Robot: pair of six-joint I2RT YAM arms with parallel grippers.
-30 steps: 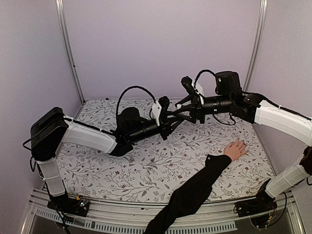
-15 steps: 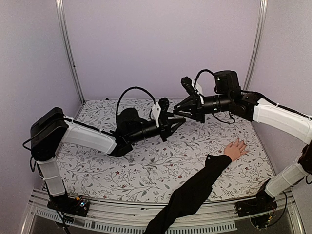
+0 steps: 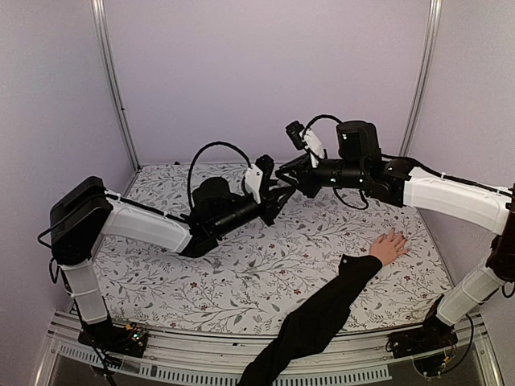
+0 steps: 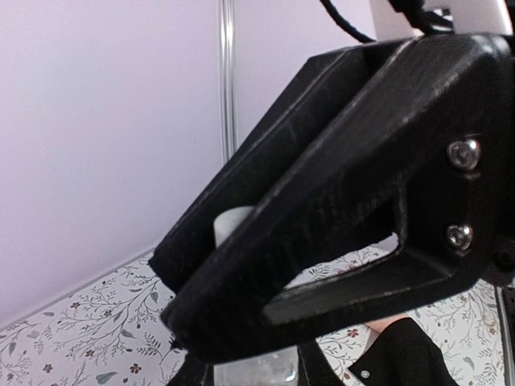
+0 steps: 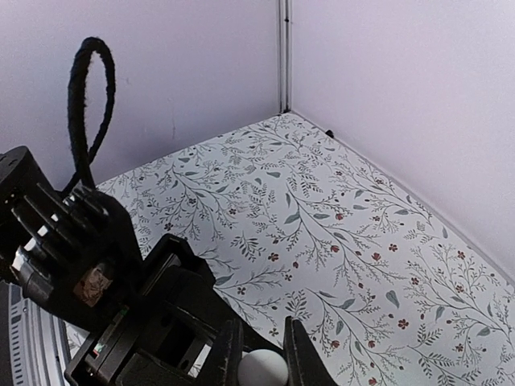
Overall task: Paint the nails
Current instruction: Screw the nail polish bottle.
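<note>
- The left jaws are closed on the bottle (image 4: 253, 371), holding it in mid-air over the far middle of the counter (image 3: 241, 273). The right jaws are pinched tight on its white cap (image 5: 264, 368).
- That pinch sits at the very fingertips. A twist could slide them round the smooth cap and leave the bottle sealed.
- If the left grip is weak, the bottle may turn with the cap, or tilt and spill onto the counter.
- A pull off the bottle's axis could scrape whatever hangs under the cap against the neck and make it drip.
- The nails (image 3: 400, 236) are on the hand (image 3: 389, 246), which lies flat at the near right, well apart from both jaws. They are too small to make out, so a slight aiming error or a twitch of the hand would paint skin.
</note>
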